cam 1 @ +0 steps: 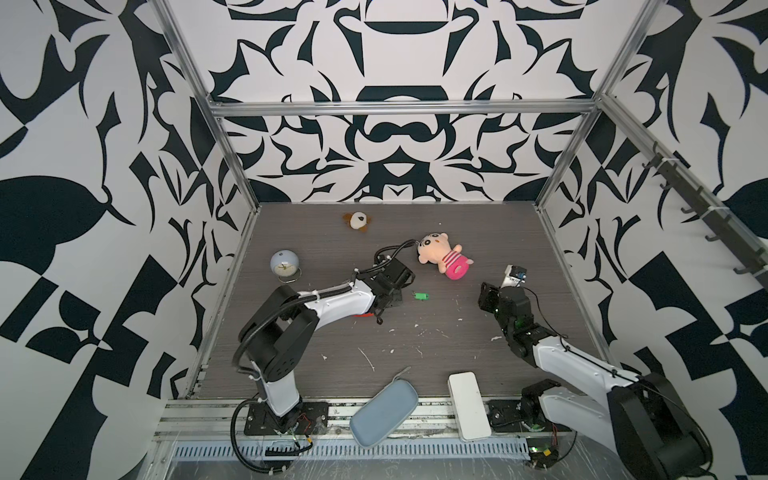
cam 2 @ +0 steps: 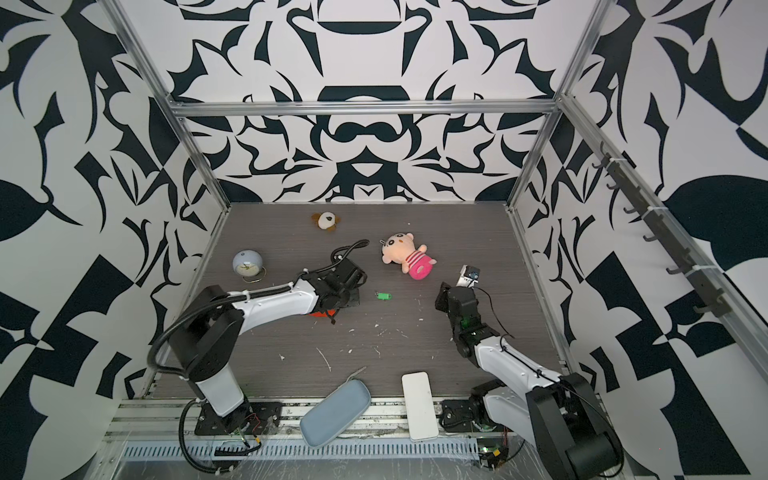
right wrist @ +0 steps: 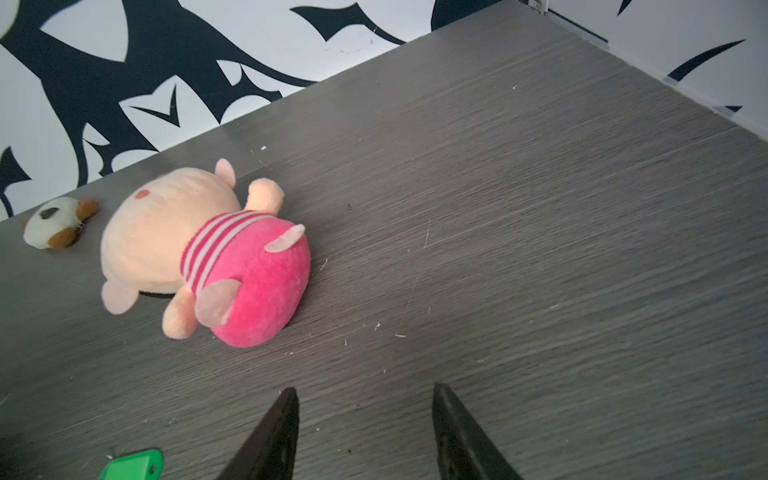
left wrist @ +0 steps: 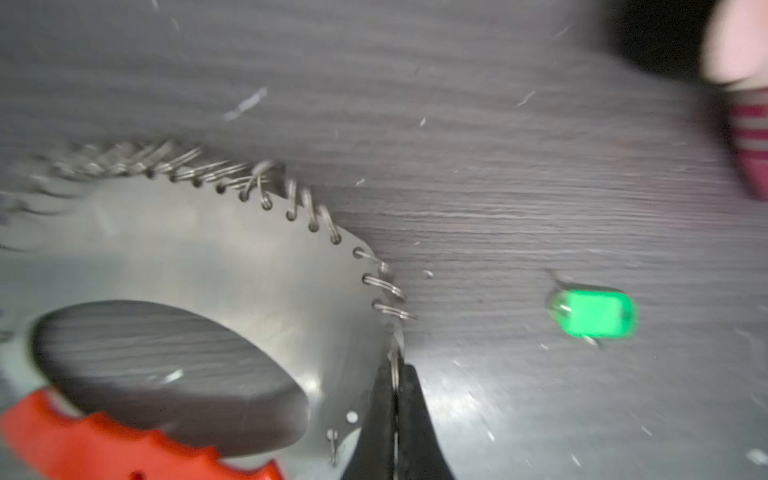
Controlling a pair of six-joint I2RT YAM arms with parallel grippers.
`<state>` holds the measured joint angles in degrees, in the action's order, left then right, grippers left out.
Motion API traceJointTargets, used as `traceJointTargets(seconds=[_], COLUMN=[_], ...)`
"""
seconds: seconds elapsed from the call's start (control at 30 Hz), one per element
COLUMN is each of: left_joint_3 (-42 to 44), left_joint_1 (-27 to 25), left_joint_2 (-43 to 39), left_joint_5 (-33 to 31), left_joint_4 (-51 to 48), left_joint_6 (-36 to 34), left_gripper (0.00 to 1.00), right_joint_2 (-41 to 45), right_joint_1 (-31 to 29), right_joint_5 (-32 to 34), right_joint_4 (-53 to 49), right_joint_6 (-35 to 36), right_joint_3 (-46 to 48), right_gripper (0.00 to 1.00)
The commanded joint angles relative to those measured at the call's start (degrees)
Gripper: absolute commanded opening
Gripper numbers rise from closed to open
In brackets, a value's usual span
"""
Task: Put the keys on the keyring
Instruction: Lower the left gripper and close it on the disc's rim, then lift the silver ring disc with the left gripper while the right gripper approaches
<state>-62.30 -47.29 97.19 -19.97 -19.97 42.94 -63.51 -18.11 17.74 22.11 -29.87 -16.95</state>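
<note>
pinching the keyring rim, the left fingers are clamped tight; right fingers gape half-open, empty. best hold it steady while they fetch the green key lying mid worktop.

Both top views are bright and even, with soft light from overhead, so the arms only drop faint shadows on the dark grey wood-grain tabletop. The wide lens splays the silver aluminium frame rails out toward the corners. The left wrist view is a smeary mess: the flat silver metal keyring with the red plastic grip streaks into blur and has a dull sheen. The small bright green key tag is fuzzy, and the peach plush doll in pink striped clothes is just a blob. The right wrist view is crisp, with a soft shadow under that doll.
</note>
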Motion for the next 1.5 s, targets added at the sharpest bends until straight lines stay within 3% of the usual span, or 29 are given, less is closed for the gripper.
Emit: traceJointTargets(seconds=[0.0,0.2,0.37,0.5,0.63,0.8,1.03,1.27,1.37,1.47], left_joint_3=[0.41,7.78,13.04,7.09,3.0,-4.47,-23.45,-24.05,-22.97,-26.75], left_joint_1=[-0.52,-0.53,0.18,3.84,3.96,6.06,9.65,11.56,15.68,20.88], left_joint_2=[-8.88,-27.21,-39.02,-39.56,-38.06,-30.57,-11.87,-11.57,-9.4,-5.44], left_joint_5=[-2.35,-0.57,11.66,18.53,20.23,13.48,9.94,18.18,25.68,27.66], left_joint_4=[0.73,7.55,11.73,3.81,0.66,-3.6,-22.96,-21.09,-15.5,-16.41], left_joint_6=[-11.33,-34.89,-51.58,-49.82,-47.78,-39.76,-26.92,-24.54,-21.83,-16.4], left_gripper=[0.0,0.0,0.0,0.0,0.0,0.0,0.0,0.0,0.0,0.0], right_joint_2=[-3.47,-6.01,-0.28,3.03,3.85,1.91,-5.68,-9.52,-13.39,-16.78], right_joint_1=[-0.34,-0.3,-0.44,-0.52,-1.13,-2.28,-2.37,-2.47,-2.46,-2.46], right_joint_5=[-1.23,-10.32,-24.95,-31.81,-37.92,-40.77,-40.02,-40.69,-41.79,-43.76], right_joint_4=[-0.57,-6.92,-22.91,-25.77,-27.52,-28.58,-35.97,-36.66,-38.3,-37.24], right_joint_6=[1.56,1.4,0.7,-2.05,-4.61,-5.07,-4.13,-2.88,-1.22,-0.72], right_joint_3=[-3.73,-8.48,-17.27,-21.01,-26.99,-34.99,-45.1,-48.72,-51.98,-52.48], right_gripper=[0.58,0.64,0.61,0.5,0.48,0.49,0.49,0.5,0.51,0.52])
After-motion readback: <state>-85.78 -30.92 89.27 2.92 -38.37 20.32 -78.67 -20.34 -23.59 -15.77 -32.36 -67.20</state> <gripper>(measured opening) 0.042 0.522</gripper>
